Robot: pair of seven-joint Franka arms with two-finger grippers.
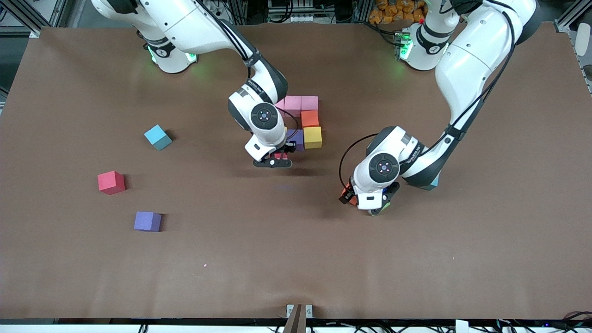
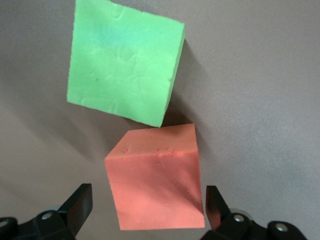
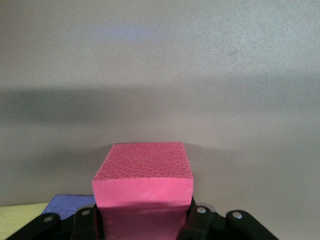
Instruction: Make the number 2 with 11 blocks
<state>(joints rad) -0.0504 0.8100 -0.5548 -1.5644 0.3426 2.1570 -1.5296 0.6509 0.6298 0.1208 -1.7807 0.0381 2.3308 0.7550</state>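
Observation:
The number 2 stands partly built mid-table: a pink top row [image 1: 300, 102], an orange block [image 1: 310, 119], then a yellow block [image 1: 312, 137] and a purple one [image 1: 297, 138]. My right gripper [image 1: 276, 158] is opening around a deep pink block [image 3: 142, 175], low beside the purple block [image 3: 67, 204] on the front camera's side. My left gripper [image 2: 150, 205] hangs open, its fingers either side of an orange block [image 2: 155, 185] without touching it. A green block [image 2: 125, 70] lies next to that one. A red block [image 1: 111, 181] and a purple block [image 1: 147, 221] lie loose toward the right arm's end.
A light-blue cube [image 1: 157, 137] sits toward the right arm's end, farther from the front camera than the red block. Another light-blue cube [image 1: 433, 184] peeks out under the left arm. The right arm's wrist hides part of the digit's rows.

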